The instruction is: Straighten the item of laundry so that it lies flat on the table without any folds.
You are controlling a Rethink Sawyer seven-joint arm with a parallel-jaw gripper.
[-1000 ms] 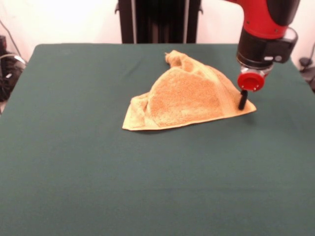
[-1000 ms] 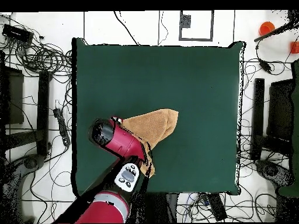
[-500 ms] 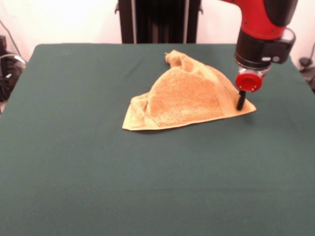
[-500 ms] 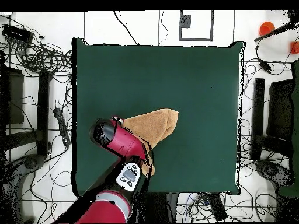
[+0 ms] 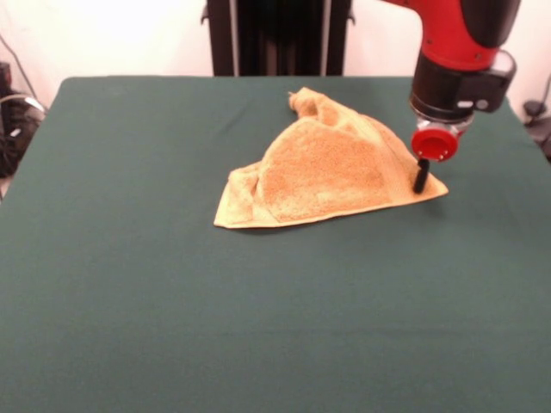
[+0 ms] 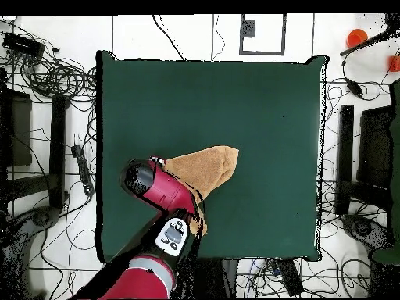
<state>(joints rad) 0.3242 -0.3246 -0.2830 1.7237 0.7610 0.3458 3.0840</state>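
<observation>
Your gripper (image 5: 421, 182) hangs below the red and black arm (image 5: 461, 52), and the front view shows only one black finger beneath the red disc, its tip down at the towel's corner. Whether the jaws stand wide, narrow, or closed on cloth cannot be told; the overhead view hides the fingers under the arm's wrist.

The towel (image 5: 331, 163), golden tan terry cloth, lies folded into a rough triangle on the green table (image 5: 258, 327). In the front view its long edge faces the camera, one corner points to the picture's left, another lies under your finger at the right, and a bunched, twisted end rises toward the pedestal. A fluffy upper layer covers a smoother layer beneath, so at least one fold remains and the task looks far from done.

In the overhead view the towel (image 6: 209, 167) sits in the table's half nearer the robot's base, partly hidden by the arm (image 6: 160, 191).

Risks, as judged from here:
- If the finger bears on both layers, a pull would likely drag the whole towel rather than open the fold.
- If the grip takes only loose pile, the corner may slip free.
- A pull toward the nearby table edge could carry cloth over the side.
</observation>
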